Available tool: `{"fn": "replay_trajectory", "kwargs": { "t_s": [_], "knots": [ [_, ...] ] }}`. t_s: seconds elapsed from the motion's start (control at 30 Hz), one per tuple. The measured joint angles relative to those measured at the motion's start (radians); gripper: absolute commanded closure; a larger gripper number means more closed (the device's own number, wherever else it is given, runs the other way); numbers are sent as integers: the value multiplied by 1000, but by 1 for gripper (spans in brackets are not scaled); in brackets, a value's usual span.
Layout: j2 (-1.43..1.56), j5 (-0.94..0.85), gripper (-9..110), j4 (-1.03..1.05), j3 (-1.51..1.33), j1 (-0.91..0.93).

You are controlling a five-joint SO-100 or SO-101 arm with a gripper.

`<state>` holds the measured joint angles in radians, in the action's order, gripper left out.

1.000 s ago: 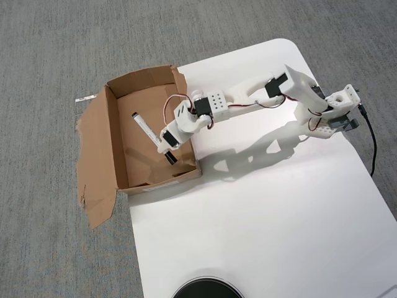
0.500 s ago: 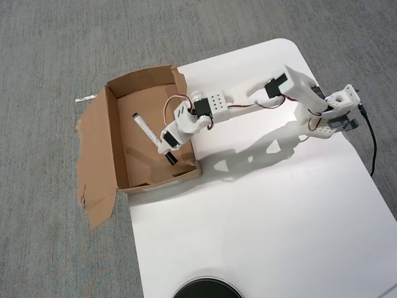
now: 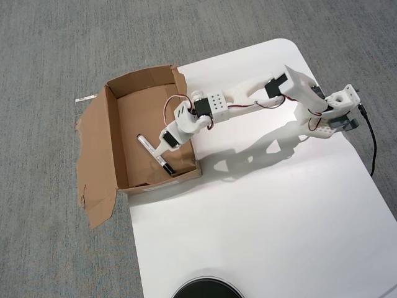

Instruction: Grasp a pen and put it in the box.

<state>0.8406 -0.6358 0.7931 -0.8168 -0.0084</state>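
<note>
Gripper (image 3: 162,148) over box (image 3: 111,133) interior, fingers parted, holding nothing, tips just beside pen (image 3: 154,154). Pen flat on box floor, diagonal, black cap toward lower right near front wall.

White black-capped pen (image 3: 152,152); brown box (image 3: 99,146).

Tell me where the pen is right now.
In the overhead view, the pen lies diagonally on the floor of the box, toward its lower right corner, just below the gripper.
</note>
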Motion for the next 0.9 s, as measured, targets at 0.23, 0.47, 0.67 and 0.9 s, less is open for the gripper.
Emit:
{"fn": "replay_trajectory", "kwargs": {
  "t_s": [0.23, 0.47, 0.67, 0.9],
  "knots": [
    [118, 5, 85, 0, 0, -6],
    [192, 61, 85, 3, 0, 0],
    [414, 290, 85, 92, 0, -6],
    [644, 377, 85, 245, 2, 5]
  ]
}}
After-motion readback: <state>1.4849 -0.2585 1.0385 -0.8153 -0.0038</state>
